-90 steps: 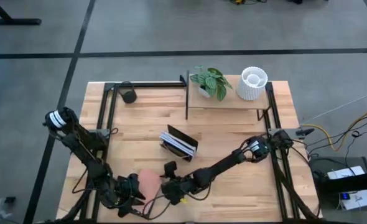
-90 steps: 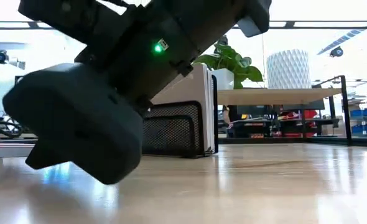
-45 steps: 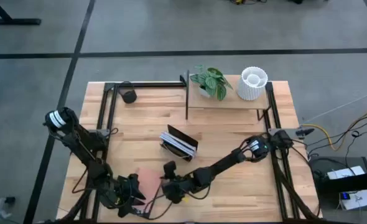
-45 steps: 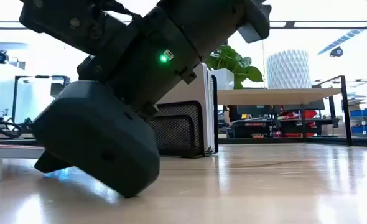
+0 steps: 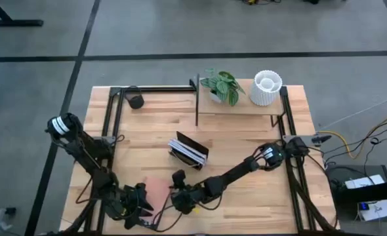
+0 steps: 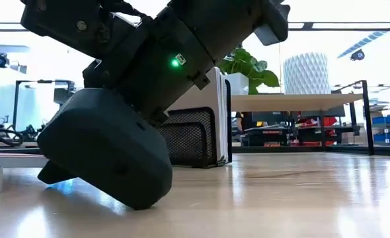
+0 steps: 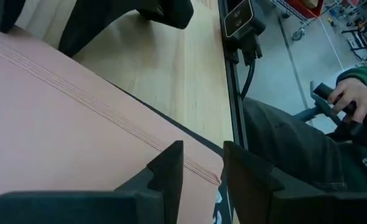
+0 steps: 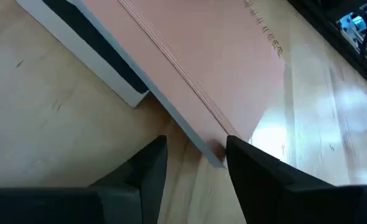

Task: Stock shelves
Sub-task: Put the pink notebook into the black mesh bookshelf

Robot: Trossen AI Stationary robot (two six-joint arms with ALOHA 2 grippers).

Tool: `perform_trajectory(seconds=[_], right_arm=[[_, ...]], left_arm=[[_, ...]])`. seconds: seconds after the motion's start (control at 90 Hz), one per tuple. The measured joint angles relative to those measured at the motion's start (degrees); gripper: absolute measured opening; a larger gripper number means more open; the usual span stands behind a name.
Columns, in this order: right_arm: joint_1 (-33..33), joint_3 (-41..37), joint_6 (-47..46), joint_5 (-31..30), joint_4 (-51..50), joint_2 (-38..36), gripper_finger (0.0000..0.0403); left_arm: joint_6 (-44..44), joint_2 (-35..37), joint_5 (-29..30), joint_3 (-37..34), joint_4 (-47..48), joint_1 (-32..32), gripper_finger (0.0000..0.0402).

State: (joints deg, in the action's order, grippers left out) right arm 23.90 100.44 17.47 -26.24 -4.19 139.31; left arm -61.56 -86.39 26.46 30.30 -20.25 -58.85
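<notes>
Looking stiff, thin and flat, the pink book (image 5: 155,191) lies near the table's front edge, well apart from the shelves (image 5: 239,105). Right gripper (image 8: 193,155) straddles its corner, fingers parted; left gripper (image 7: 201,163) straddles the opposite edge, also parted. Edges seem the only hold; probably slippery.

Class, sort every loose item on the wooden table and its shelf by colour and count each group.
Pink: 1, flat pink book
White: at least 3, ribbed white vase, box under the pink book, papers in the rack
Green: 1, leafy potted plant
Black: 2, mesh book rack, small round cup
Total: at least 7
</notes>
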Motion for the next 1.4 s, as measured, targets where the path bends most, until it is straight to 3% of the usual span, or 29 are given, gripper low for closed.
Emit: perform_trajectory(seconds=[0.411, 0.689, 0.867, 1.089, 1.278, 1.4], right_arm=[[-0.26, -0.11, -0.43, -0.22, 0.65, 0.07, 0.0131], [-0.26, -0.13, -0.96, -0.36, 0.66, 0.07, 0.0143], [0.12, -0.13, -0.91, -0.87, 0.7, 0.07, 0.0139], [0.26, 0.85, -0.41, -0.81, 0.24, 0.22, 0.0131], [0.28, 1.14, -0.59, -0.74, 0.51, 0.4, 0.0144], [0.28, 1.22, -0.74, -0.54, 1.3, 1.01, 0.0156]], left_arm=[[-3.7, 0.07, 4.11, 0.04, -2.93, 0.4, 0.0098], [0.5, 0.81, 3.03, 0.04, -4.64, 1.16, 0.0098], [-2.4, 6.37, -2.97, 0.04, 3.41, -0.09, 0.0098], [-4.55, 15.92, -0.04, 2.89, 17.64, -4.61, 0.0079], [-16.51, 15.21, -1.9, 1.97, 30.88, -5.25, 0.0057], [-19.62, 12.63, -2.52, 1.04, 34.72, -5.2, 0.0048]])
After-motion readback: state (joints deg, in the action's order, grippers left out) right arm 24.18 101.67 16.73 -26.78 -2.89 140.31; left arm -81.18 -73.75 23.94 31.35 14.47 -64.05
